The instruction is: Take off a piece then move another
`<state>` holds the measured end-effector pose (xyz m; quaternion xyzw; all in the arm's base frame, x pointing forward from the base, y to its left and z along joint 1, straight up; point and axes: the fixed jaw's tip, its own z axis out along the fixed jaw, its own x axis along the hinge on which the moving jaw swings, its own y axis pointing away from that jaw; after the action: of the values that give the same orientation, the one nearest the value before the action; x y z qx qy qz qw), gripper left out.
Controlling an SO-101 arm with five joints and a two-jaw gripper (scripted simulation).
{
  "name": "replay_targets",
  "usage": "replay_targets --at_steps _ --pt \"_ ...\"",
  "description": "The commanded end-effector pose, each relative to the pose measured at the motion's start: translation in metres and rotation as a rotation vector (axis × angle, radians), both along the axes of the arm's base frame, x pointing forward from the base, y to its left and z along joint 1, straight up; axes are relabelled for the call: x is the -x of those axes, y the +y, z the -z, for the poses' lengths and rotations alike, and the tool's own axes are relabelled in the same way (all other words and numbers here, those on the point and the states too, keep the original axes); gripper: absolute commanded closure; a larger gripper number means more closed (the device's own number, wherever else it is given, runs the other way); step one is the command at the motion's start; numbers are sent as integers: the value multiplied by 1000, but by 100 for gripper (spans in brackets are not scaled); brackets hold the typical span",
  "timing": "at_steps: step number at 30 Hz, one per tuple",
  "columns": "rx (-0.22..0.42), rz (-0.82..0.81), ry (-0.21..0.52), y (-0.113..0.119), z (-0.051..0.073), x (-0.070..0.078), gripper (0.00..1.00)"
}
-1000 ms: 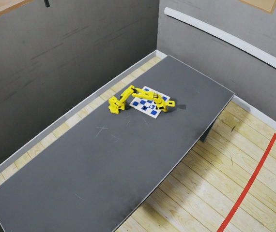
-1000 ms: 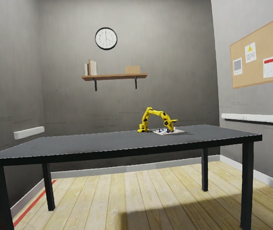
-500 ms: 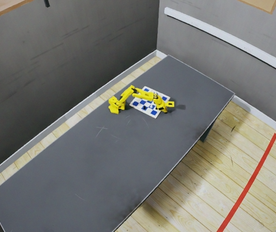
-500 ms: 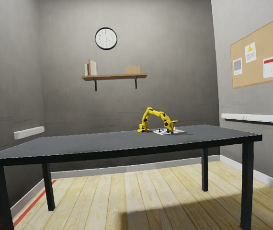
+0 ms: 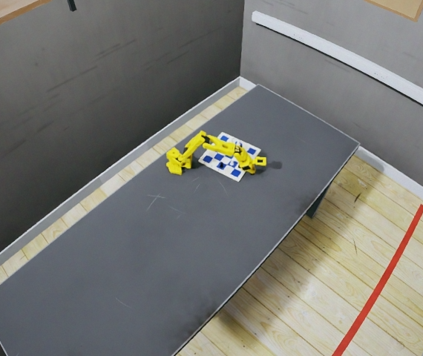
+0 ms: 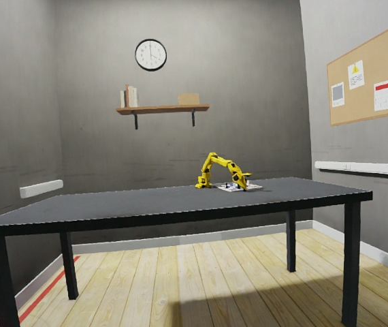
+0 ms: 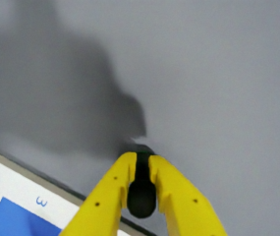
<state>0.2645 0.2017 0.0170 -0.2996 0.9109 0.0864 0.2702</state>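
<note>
My yellow gripper (image 7: 142, 169) (image 5: 251, 169) (image 6: 243, 187) is shut on a black chess piece (image 7: 141, 197). In the wrist view its round head shows between the two yellow jaws, and its lower end meets its own shadow on the grey table (image 7: 218, 88) just past the board's edge. The blue and white board (image 5: 228, 156) (image 6: 234, 189) (image 7: 12, 206) lies beside the arm's base; its edge with a "3" label shows at the wrist view's lower left. Another dark piece (image 5: 221, 165) (image 6: 226, 184) stands on the board. The gripper is low, just off the board's side.
The arm's base (image 5: 175, 162) (image 6: 203, 182) stands at the board's near-wall side. The table's right edge (image 5: 342, 168) is some way beyond the gripper. A wall runs along the table's far side.
</note>
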Motion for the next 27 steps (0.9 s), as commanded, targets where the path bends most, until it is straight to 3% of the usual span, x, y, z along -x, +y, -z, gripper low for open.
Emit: replay_targets --at_steps 1,27 --pt "10 7 13 -5 6 2 100" --pt "10 7 13 -6 5 3 100"
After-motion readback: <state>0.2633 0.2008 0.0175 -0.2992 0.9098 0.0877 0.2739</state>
